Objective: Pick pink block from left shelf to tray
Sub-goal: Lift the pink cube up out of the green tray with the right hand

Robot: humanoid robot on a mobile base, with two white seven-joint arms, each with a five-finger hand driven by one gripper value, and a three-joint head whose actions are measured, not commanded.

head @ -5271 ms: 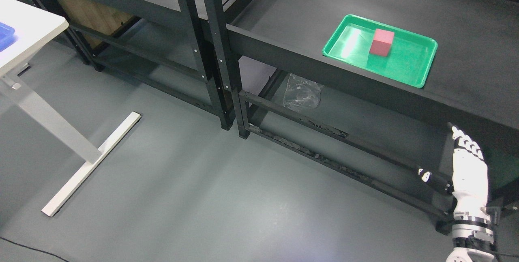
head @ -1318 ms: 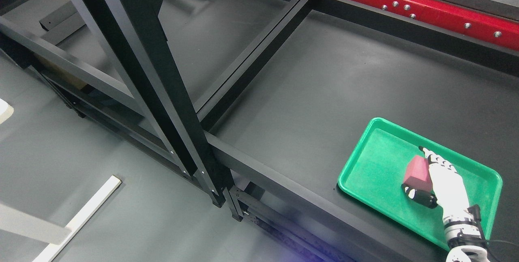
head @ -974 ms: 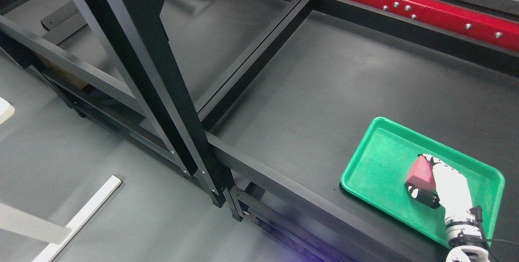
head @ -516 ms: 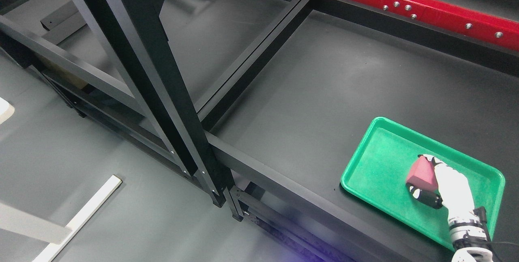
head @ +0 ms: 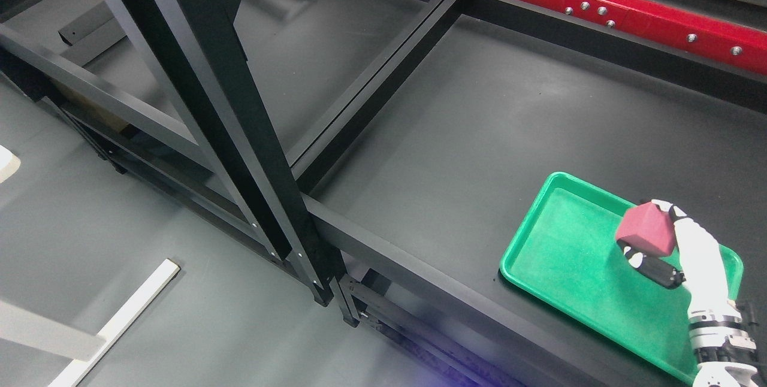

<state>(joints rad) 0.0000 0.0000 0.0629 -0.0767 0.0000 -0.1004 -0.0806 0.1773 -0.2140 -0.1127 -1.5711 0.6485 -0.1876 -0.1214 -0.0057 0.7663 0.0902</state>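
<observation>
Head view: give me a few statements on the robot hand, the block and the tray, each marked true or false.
1. The right robot hand grips the pink block. True.
2. The pink block lies on a shelf left of the tray. False: it is in the robot hand, over the green tray.
3. The green tray sits on the dark shelf. True.
4. The left robot hand holds the tray's rim. False: no left robot hand shows.
5. The beam behind the shelf is blue. False: the beam is red.
</observation>
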